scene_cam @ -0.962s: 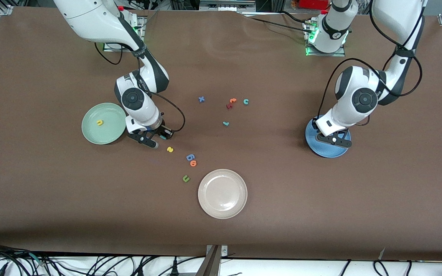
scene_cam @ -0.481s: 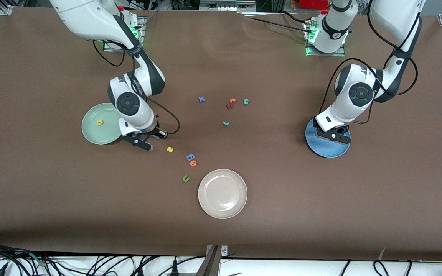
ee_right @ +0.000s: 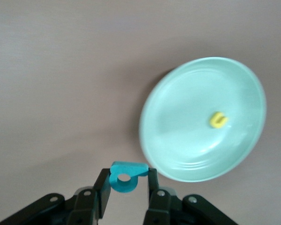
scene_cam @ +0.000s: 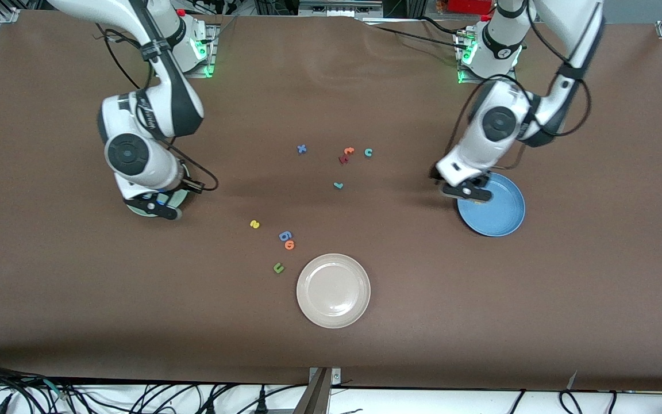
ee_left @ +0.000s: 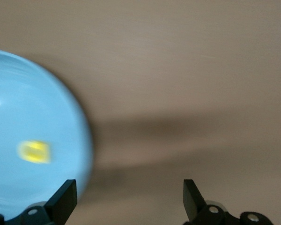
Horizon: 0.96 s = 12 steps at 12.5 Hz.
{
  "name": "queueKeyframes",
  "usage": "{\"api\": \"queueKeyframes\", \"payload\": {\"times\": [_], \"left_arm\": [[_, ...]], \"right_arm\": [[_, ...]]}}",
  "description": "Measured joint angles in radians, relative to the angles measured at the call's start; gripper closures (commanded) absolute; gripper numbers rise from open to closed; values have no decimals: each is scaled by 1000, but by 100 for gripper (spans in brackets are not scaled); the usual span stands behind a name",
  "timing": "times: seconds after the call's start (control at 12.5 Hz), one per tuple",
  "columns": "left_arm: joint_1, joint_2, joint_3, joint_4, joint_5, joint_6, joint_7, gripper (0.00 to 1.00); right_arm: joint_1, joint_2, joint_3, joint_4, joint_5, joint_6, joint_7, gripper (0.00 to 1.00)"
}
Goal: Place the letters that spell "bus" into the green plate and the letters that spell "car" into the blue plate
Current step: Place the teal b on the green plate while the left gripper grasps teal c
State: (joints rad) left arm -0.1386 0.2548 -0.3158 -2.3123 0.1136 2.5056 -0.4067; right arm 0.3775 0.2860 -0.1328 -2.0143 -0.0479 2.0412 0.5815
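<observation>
My right gripper (ee_right: 126, 180) is shut on the teal "b" (ee_right: 126, 176), held just off the rim of the green plate (ee_right: 201, 117), where a yellow "u" (ee_right: 218, 120) lies. In the front view this gripper (scene_cam: 161, 208) and its arm cover most of the green plate (scene_cam: 183, 195). My left gripper (ee_left: 129, 199) is open and empty over the blue plate's (scene_cam: 497, 213) rim. A blurred yellow letter (ee_left: 35, 151) lies in that plate (ee_left: 33, 108). On the table are the yellow "s" (scene_cam: 254, 224), teal "r" (scene_cam: 338, 185) and teal "c" (scene_cam: 368, 152).
A cream plate (scene_cam: 333, 290) sits nearest the front camera. By the "s" lie a blue letter (scene_cam: 285, 235), an orange one (scene_cam: 289, 245) and an olive "u" (scene_cam: 278, 267). Orange (scene_cam: 349, 150) and dark red (scene_cam: 343, 159) letters lie beside the "c", and a blue "x" (scene_cam: 301, 149) toward the right arm's end.
The right arm carried the teal "b" from the table beside the "s" over to the green plate. The left gripper opened and shifted to the blue plate's rim toward mid-table.
</observation>
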Motion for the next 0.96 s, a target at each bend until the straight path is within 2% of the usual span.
{"api": "queueKeyframes", "payload": {"times": [0.16,0.24,0.4,0.48,0.56,0.64,0.72,0.96], "left_arm": [[-11,4,-130,4,0,-2,-150,0],[-22,9,-166,5,0,-2,-180,0],[-71,47,-181,33,0,-2,-204,0],[-99,79,-180,62,1,-2,-224,0],[-128,115,-180,92,11,-2,-249,0],[-148,148,-180,116,48,-1,-276,0],[-157,171,-180,129,82,-1,-294,0],[-157,193,-173,136,122,-1,-297,0]], "right_arm": [[-3,-19,-67,-74,1,18,-93,94],[-5,-19,-90,-116,1,57,-131,94],[-6,-17,-119,-205,1,167,-188,92],[-7,-13,-129,-236,1,207,-210,86],[-7,-9,-136,-256,1,234,-225,65],[-7,-5,-139,-264,1,247,-232,22],[-7,-3,-139,-265,1,250,-233,1],[-6,-6,-139,-263,1,255,-235,1]]}}
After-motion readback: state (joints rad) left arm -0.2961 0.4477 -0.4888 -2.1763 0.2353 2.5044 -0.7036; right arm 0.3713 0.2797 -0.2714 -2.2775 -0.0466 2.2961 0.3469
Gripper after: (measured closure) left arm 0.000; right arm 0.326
